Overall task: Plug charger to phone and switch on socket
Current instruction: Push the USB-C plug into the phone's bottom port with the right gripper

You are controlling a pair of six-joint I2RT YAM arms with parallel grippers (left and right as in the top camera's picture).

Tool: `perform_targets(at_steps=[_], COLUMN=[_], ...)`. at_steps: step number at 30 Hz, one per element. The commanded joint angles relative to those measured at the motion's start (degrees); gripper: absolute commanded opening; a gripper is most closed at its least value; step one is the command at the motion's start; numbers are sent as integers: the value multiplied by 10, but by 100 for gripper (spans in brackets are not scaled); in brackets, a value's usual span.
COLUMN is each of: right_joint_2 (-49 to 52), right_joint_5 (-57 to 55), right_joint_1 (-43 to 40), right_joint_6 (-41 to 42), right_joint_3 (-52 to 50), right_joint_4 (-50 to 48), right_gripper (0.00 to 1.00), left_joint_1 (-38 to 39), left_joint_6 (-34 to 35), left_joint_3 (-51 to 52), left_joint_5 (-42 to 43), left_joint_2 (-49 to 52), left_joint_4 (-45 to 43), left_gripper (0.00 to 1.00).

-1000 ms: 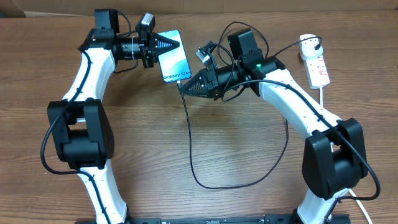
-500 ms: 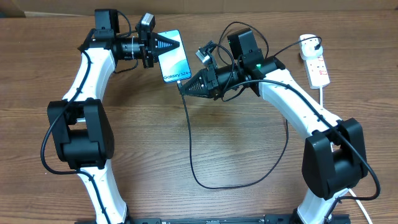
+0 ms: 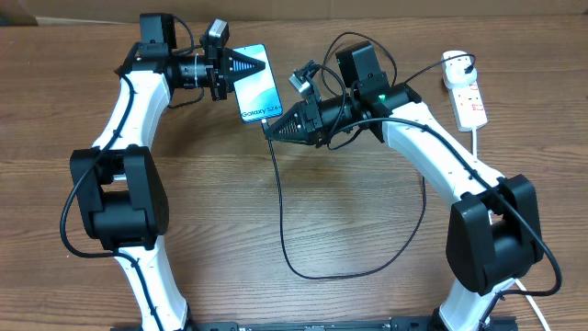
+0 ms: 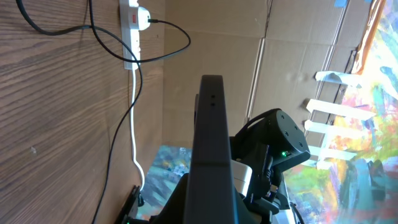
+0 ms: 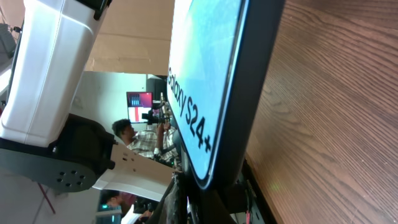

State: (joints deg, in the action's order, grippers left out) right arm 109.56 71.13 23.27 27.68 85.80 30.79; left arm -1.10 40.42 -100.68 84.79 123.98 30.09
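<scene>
The phone (image 3: 258,85), its light blue screen facing up and reading "Galaxy S24+", is at the back centre of the table. My left gripper (image 3: 261,66) is shut on its upper edge; the left wrist view shows the phone (image 4: 211,137) edge-on between the fingers. My right gripper (image 3: 270,129) is shut on the charger's connector at the phone's lower end. The right wrist view shows the phone (image 5: 208,74) right above the jaws, with the connector itself hidden. The black charger cable (image 3: 279,211) loops across the table to its plug (image 3: 457,63) in the white socket (image 3: 470,99) at the far right.
The socket's thick white lead (image 3: 476,147) runs down the right side past the right arm. In the left wrist view the socket (image 4: 129,28) and the black cable (image 4: 118,53) lie on the wood. Cardboard walls stand behind the table.
</scene>
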Motion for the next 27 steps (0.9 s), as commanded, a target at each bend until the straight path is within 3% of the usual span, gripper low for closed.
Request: perform_targets(at_steps=[1, 27], right_joint_2=[-23, -23], right_joint_5=[-3, 3], right_joint_1=[-1, -5], right_joint_6=[7, 11], right_joint_3=[13, 13], right_joint_4=[-8, -20], right_gripper=[4, 4], left_joint_1=[8, 8], left_joint_6=[-7, -17], left_joint_3=[-10, -10], left_joint_5=[21, 51], left_joint_2=[7, 7], left_joint_4=[1, 1], left_gripper=[4, 4])
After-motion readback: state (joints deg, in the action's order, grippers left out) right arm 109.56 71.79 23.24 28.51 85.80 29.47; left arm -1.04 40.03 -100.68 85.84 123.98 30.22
